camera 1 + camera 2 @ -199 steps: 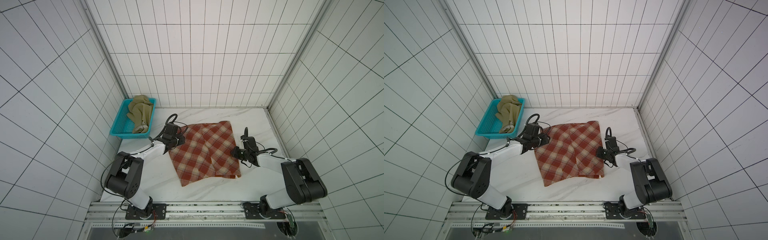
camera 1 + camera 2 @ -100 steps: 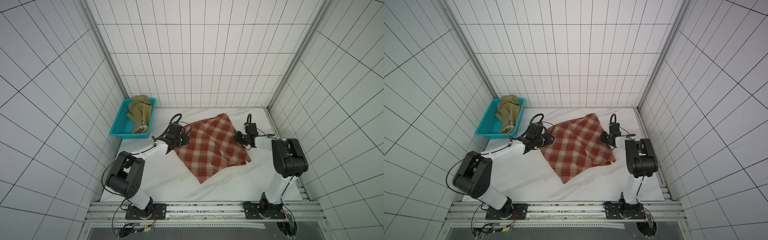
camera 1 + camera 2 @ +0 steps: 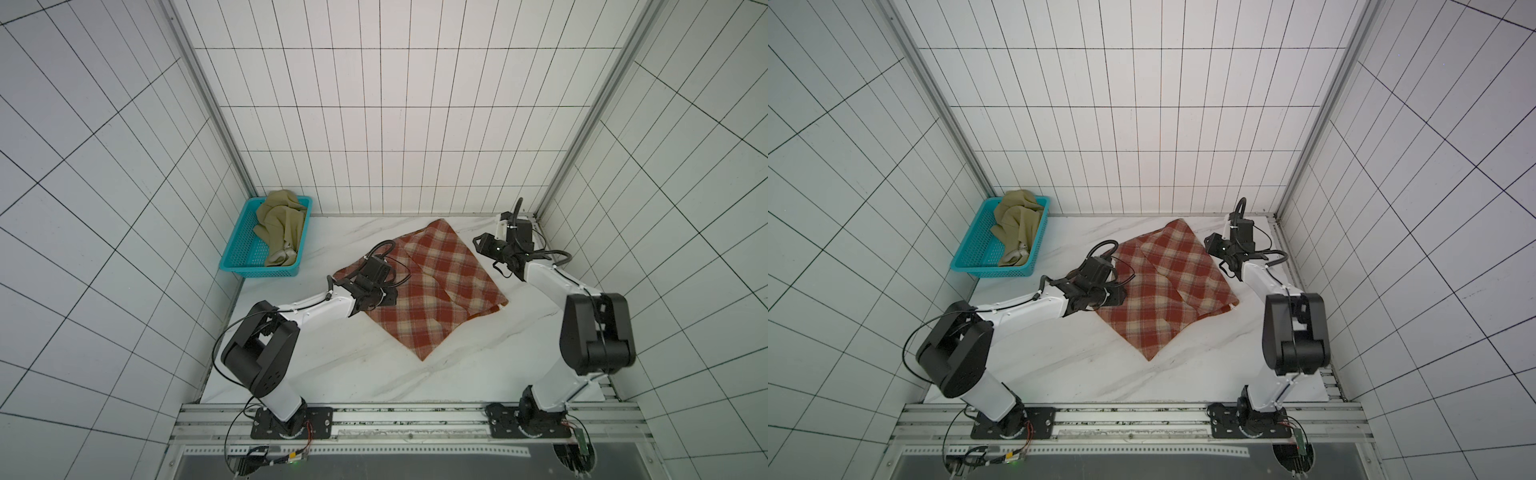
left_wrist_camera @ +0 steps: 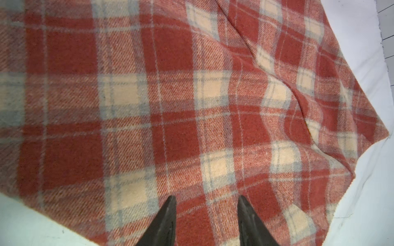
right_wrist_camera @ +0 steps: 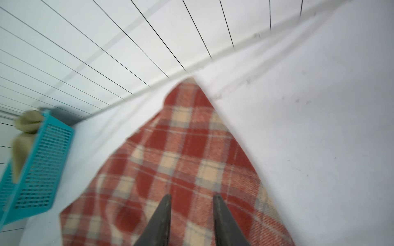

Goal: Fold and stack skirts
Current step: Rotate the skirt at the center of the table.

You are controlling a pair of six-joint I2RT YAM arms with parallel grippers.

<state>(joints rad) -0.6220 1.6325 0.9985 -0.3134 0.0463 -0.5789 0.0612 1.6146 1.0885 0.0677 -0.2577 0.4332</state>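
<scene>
1 plaid skirt [image 3: 432,291] lies under left hand [image 4: 206,198], beside right hand [image 5: 191,195].

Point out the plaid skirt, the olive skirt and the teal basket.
plaid skirt [image 3: 436,291], in a top view, middle of the cloth.
olive skirt [image 3: 282,226], in a top view, crumpled middle.
teal basket [image 3: 257,272], in a top view, front wall.

Robot test cell, laboratory type: white tiled wall panels [image 3: 374,124] framed by aluminium corner posts [image 3: 209,99] enclosed a marble-patterned desk [image 3: 353,374]. A left arm [image 3: 316,307] and a right arm [image 3: 552,286] were bolted to a slotted aluminium rail [image 3: 415,419] at the desk's front edge, with loose wiring [image 3: 270,459] exposed below.
</scene>
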